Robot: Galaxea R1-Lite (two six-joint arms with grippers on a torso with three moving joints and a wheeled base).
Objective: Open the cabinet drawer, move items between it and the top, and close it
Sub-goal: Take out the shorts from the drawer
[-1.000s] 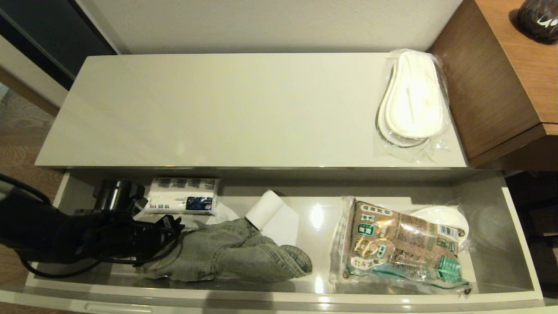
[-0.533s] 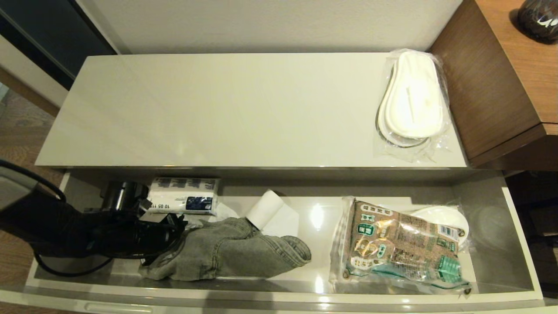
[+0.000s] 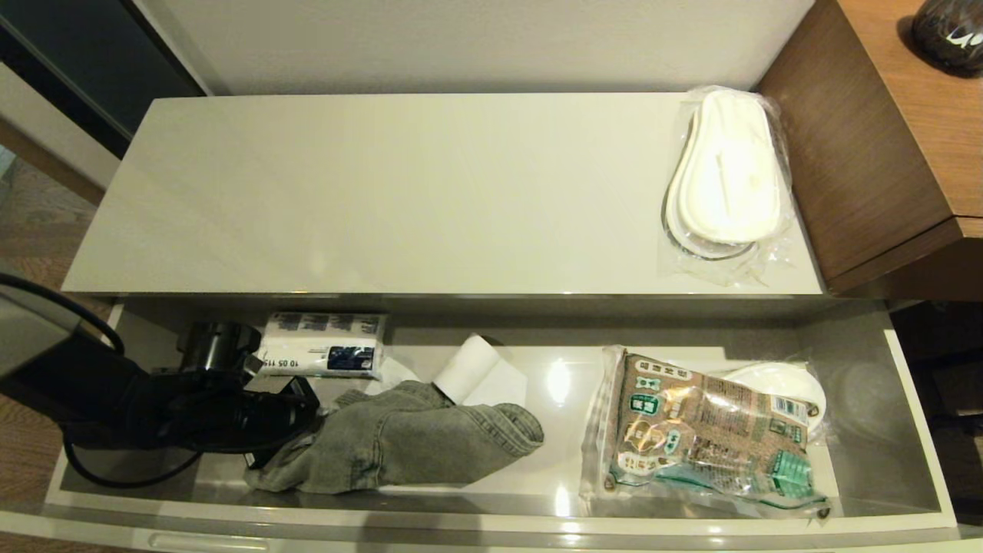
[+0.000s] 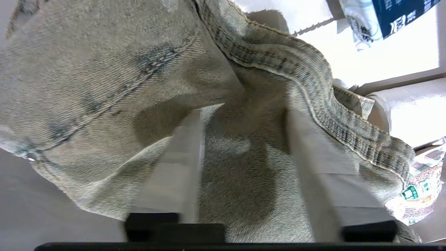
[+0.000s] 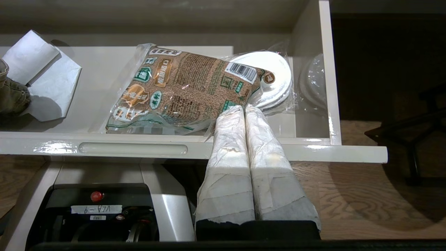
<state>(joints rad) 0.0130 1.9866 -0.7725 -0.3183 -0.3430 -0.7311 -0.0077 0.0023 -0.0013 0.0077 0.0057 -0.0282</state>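
Observation:
The cabinet drawer (image 3: 491, 528) stands pulled out below the cream-white top (image 3: 384, 192). Grey-blue jeans (image 3: 415, 445) lie crumpled in the drawer's left half. My left gripper (image 3: 296, 426) reaches in from the left, and its fingers (image 4: 181, 164) press into the jeans (image 4: 104, 69) with a fold of denim pinched between them (image 4: 244, 116). Wrapped white slippers (image 3: 726, 173) rest on the top at its right end. My right gripper (image 5: 245, 108) hangs shut and empty in front of the drawer's right part, outside the head view.
In the drawer also lie a white paper roll (image 3: 472, 372), a tissue pack (image 3: 322, 346), a black round object (image 3: 215, 346), a brown-and-green packet (image 3: 706, 430) and wrapped white discs (image 3: 783, 384). A brown wooden unit (image 3: 883, 138) stands to the right.
My left gripper has pushed down into the jeans and its fingers have closed in on the denim. The jeans have bunched slightly to the left. The right arm stays still.

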